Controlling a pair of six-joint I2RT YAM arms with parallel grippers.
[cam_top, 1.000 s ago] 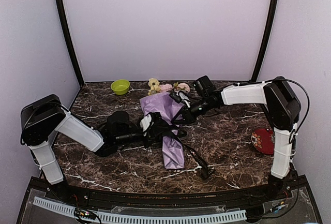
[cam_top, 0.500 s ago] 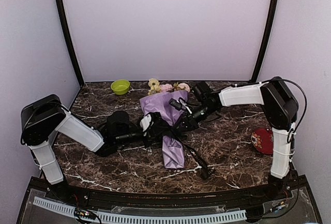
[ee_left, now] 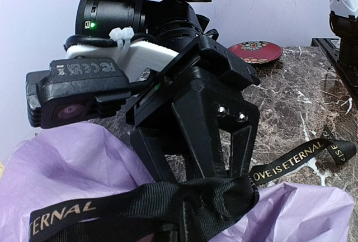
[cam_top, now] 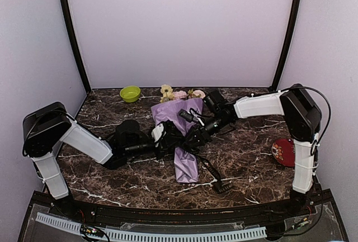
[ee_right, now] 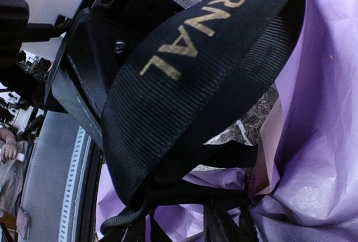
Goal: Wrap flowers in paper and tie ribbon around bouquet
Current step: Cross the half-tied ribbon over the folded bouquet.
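1. My right fingers (ee_left: 241, 152) stand apart, pointing down at the middle of the bouquet (cam_top: 182, 119). The ribbon (ee_left: 168, 197) is bunched in a knot at their tips and touches them. I cannot tell whether they press on it.
2. My left fingers (cam_top: 170, 136) are closed tight, just beside the right ones on the bouquet's left side. I cannot tell whether any ribbon is caught in them.
3. The ribbon is black with gold lettering and crosses the paper (ee_left: 72, 169) under my right fingers. One loop arches up close to my right wrist, and one tail trails forward and to the right over the table (cam_top: 246, 141).
4. The lilac paper forms a cone lying on the table, narrow end toward my bases.
5. The flowers (cam_top: 180, 93), pink and yellow heads, stick out of the far, wide end, beyond both sets of fingers.
6. A green bowl (cam_top: 130, 93) sits at the far left of the table, and a red plate (cam_top: 284, 151) near its right edge.
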